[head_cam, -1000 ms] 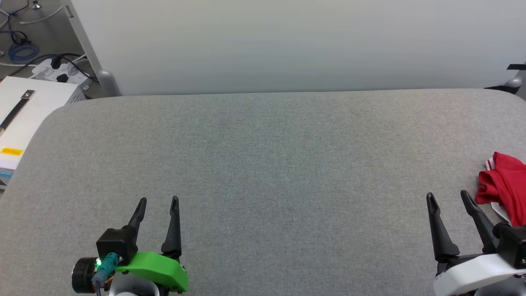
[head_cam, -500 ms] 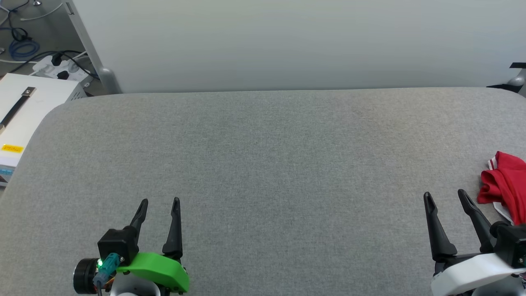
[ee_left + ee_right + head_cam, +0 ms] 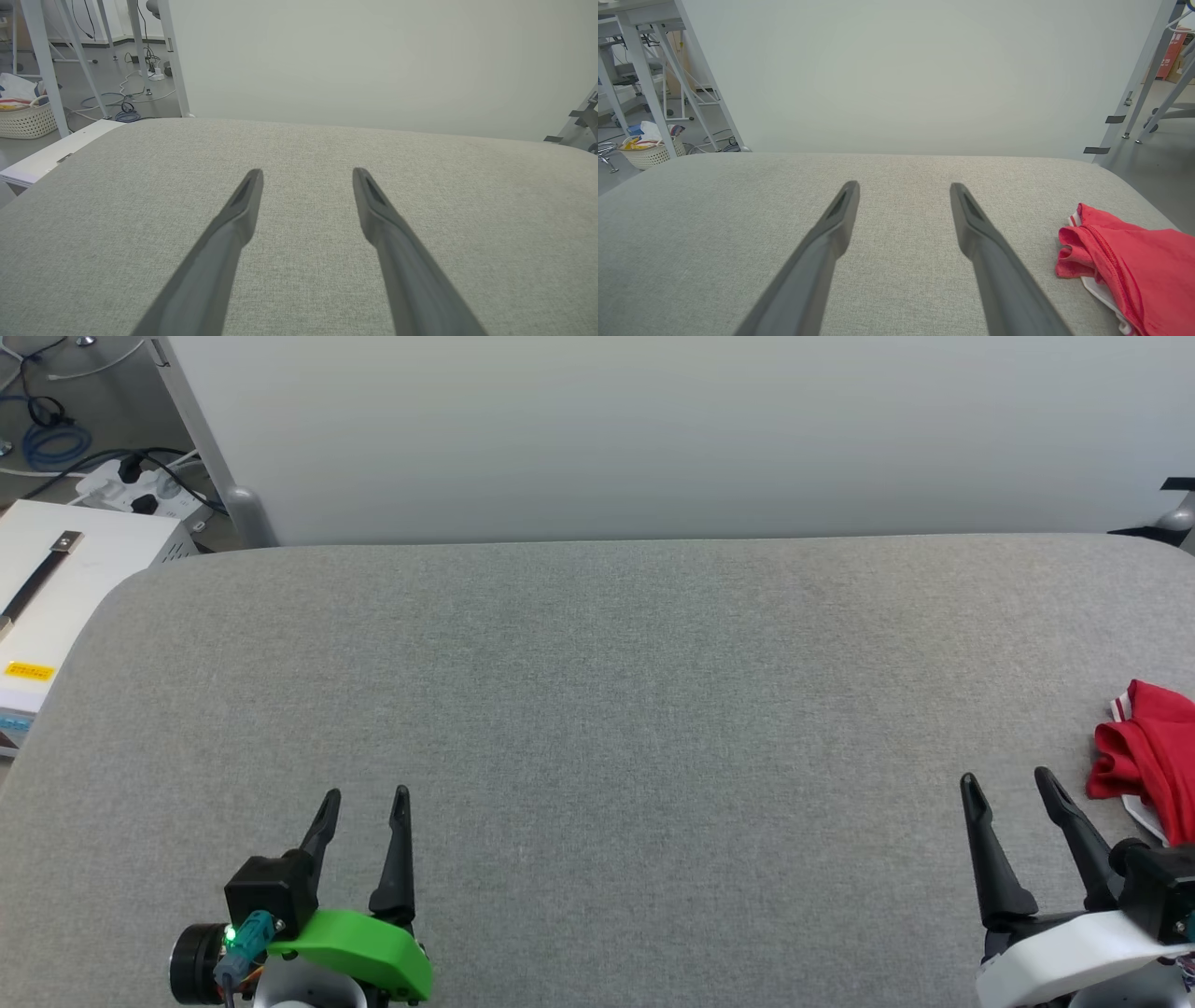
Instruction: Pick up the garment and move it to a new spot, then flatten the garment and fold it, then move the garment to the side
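Note:
The garment [image 3: 1153, 756] is a crumpled red cloth with a bit of white trim, lying at the right edge of the grey table [image 3: 597, 691]. In the right wrist view the garment [image 3: 1129, 261] sits just right of my fingers, apart from them. My right gripper [image 3: 1006, 782] stands open over the table at the lower right, a short way left of the garment, with nothing between its fingers. At the lower left my left gripper [image 3: 366, 795] is open and empty; in the left wrist view the left gripper [image 3: 306, 173] hovers over bare grey cloth.
A pale wall panel [image 3: 653, 429] rises behind the table's far edge. Off the table's left end stand a white box [image 3: 56, 588] and a power strip with cables [image 3: 131, 495]. A white basket [image 3: 649, 151] sits on the floor at the left.
The head view has shifted slightly. Both grippers stay open and nearly still; the garment lies as before.

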Controlling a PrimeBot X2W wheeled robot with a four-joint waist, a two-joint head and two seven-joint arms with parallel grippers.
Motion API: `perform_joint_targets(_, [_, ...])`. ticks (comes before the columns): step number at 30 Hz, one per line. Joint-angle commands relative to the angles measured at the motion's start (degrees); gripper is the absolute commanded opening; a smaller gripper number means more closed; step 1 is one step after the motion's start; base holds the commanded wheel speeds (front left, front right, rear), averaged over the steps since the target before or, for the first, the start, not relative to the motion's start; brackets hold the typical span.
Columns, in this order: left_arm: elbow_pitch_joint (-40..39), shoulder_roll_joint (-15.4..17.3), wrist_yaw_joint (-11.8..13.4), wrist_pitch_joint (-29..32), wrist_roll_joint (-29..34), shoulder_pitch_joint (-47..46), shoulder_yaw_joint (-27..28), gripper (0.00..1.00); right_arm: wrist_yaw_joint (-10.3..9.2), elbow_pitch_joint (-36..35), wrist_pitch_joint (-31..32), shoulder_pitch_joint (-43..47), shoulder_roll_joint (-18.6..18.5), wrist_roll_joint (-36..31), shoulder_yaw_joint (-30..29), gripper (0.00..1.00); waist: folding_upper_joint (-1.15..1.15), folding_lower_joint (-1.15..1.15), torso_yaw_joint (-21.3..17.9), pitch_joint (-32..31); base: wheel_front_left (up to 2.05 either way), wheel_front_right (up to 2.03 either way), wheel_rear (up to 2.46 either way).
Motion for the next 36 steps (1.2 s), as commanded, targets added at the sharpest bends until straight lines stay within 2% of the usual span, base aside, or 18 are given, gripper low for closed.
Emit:
perform_joint_targets(1, [0.00,-0.05,0.00,0.00,0.02,0.00,0.01,0.00,0.00,0.00,0.01,0.00,0.00,0.01,0.00,0.00,0.00,0.00,0.00,0.00,0.00,0.00,0.00])
perform_joint_targets(36, [-2.56,-3.75,-2.12,4.28,7.23,0.33,4.65,0.00,-0.01,4.52,-0.45,-2.85,0.58,-3.12,0.47,0.00,0.00,0.00,-0.02,-0.23,0.00,0.00,0.00])
